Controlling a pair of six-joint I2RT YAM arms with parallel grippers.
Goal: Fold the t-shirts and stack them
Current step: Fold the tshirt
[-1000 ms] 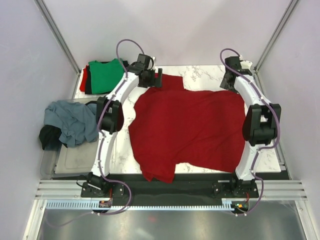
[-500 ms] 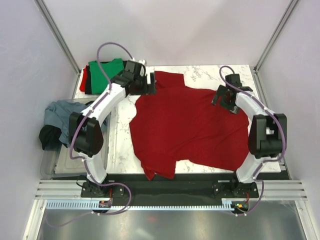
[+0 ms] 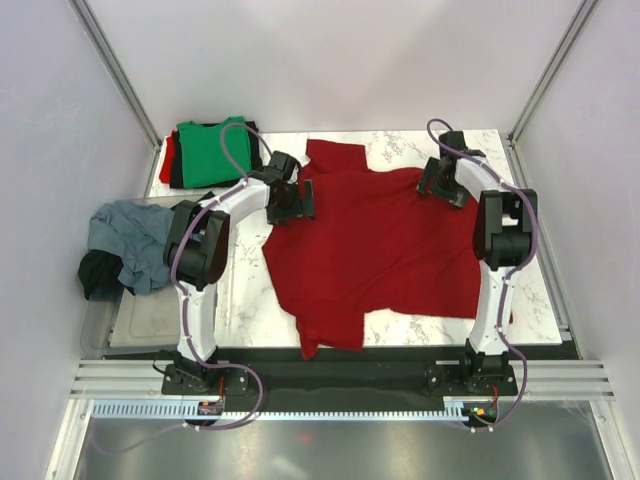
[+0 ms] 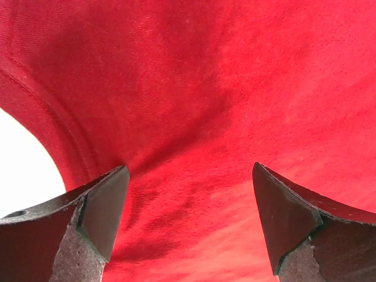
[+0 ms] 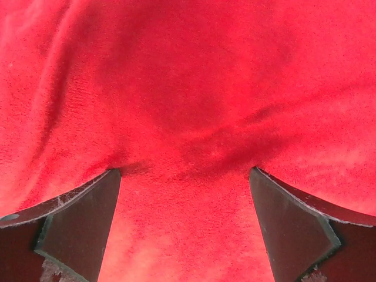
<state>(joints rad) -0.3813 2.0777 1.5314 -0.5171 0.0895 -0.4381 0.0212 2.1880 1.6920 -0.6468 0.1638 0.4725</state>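
Two pairs of fingers stand wide apart and hold nothing. Your left fingers (image 4: 103, 205) and right fingers (image 5: 82, 217) both sit low over the large dark red cloth t-shirt (image 3: 380, 250), which lies spread on the white marbled surface (image 3: 240, 300) directly beneath and between them. A curved hemmed edge runs just beside the left pair. You look to be at the spreading step, with no fold made yet. Next you would need each pair to pinch cloth at its own side, then carry both sides over evenly.
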